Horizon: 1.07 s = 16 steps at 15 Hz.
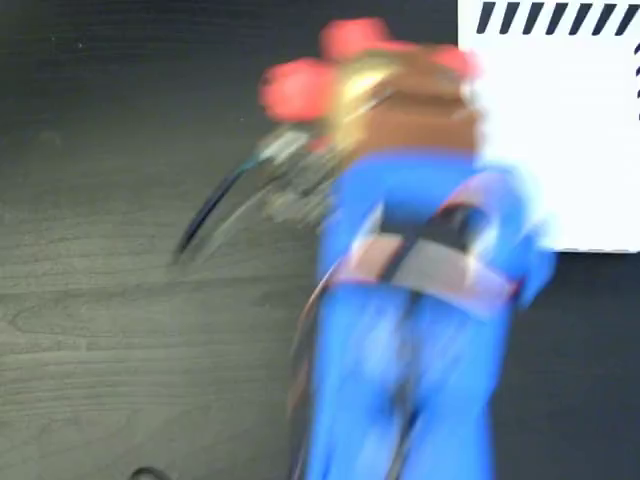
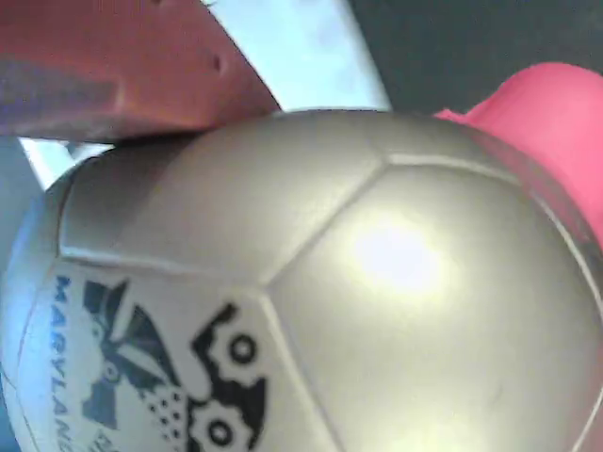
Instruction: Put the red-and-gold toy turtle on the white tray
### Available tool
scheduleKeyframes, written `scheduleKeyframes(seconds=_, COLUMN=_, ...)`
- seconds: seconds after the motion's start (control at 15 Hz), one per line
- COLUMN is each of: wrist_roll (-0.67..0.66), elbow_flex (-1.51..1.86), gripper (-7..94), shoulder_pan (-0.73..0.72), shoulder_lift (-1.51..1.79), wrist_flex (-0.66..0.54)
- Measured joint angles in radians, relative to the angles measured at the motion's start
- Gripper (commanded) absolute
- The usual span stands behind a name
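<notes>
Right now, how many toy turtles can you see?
1. The red-and-gold toy turtle is at the gripper, just left of the white tray in the blurred fixed view. The arm may hide others.

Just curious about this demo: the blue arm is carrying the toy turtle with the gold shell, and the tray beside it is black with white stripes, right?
Not quite. The tray is white with slanted black stripes along its top edge, as the fixed view shows; the table under it is the dark surface. The rest holds: the blue arm's gripper has the turtle, whose gold shell fills the wrist view.
</notes>
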Motion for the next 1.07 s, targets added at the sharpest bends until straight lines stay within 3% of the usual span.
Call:
scheduleKeyframes(seconds=0.27, wrist_roll=-0.003, elbow_flex=-0.261, gripper=0, shoulder_pan=0.170, shoulder_lift=-0.308, wrist_flex=0.046)
scheduleKeyframes(seconds=0.53, wrist_roll=0.002, elbow_flex=-0.374, gripper=0, shoulder_pan=0.219, shoulder_lift=-0.517, wrist_flex=0.032)
scheduleKeyframes(seconds=1.07, wrist_roll=0.138, elbow_flex=-0.687, gripper=0, shoulder_pan=0.285, shoulder_lift=-0.856, wrist_flex=0.040)
